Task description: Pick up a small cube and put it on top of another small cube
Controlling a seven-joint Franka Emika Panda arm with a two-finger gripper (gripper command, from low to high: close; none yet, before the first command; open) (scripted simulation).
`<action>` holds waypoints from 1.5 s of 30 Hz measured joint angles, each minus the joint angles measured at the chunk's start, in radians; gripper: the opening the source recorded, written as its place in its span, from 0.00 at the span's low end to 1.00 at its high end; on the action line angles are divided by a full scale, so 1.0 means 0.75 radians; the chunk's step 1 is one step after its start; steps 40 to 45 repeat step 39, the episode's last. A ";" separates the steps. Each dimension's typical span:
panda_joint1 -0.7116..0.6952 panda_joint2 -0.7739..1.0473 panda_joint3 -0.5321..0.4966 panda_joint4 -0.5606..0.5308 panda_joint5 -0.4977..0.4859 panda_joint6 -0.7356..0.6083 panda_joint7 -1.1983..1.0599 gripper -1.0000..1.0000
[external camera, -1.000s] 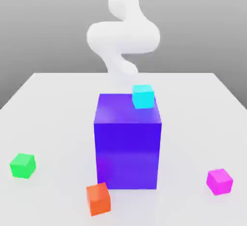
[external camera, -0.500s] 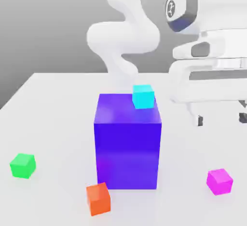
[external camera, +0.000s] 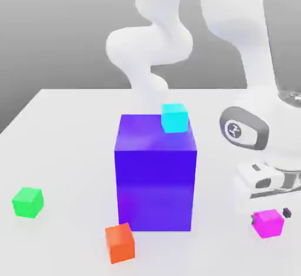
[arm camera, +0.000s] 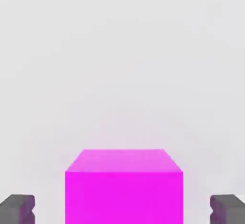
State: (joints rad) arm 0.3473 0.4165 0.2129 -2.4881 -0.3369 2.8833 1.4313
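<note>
A small magenta cube (external camera: 268, 223) rests on the white table near the front, at the exterior view's right. My gripper (external camera: 271, 212) has come down over it from above. In the hand view the magenta cube (arm camera: 123, 189) sits between the two dark fingertips (arm camera: 18, 208), with a gap on each side, so the gripper (arm camera: 122, 211) is open and touches nothing. Other small cubes: a cyan one (external camera: 174, 117) on the back right corner of the big blue cube's top, a green one (external camera: 27, 202) at the exterior view's left, and an orange one (external camera: 120, 243) at the front.
The big blue cube (external camera: 156, 175) stands mid-table, much taller than the small ones, to the left of my hand in the exterior view. The white arm (external camera: 235, 45) rises behind and above it. The table (external camera: 70, 151) ends close behind the arm's base.
The hand entered from the upper right of the exterior view and dropped down to the magenta cube. None of the cubes has moved.
</note>
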 joint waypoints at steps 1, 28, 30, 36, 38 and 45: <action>0.000 0.000 0.000 0.000 0.000 0.001 0.000 0.00; -0.991 -0.485 -0.451 -0.175 0.398 -0.284 -0.549 0.00; -1.180 -0.517 -0.530 -0.180 0.434 -0.310 -0.623 0.00; -1.270 -0.323 -0.486 -0.173 0.554 -0.125 -0.740 0.00; -1.277 -0.290 -0.476 -0.171 0.568 -0.094 -0.750 1.00; -1.277 -0.290 -0.476 -0.171 0.568 -0.094 -0.750 1.00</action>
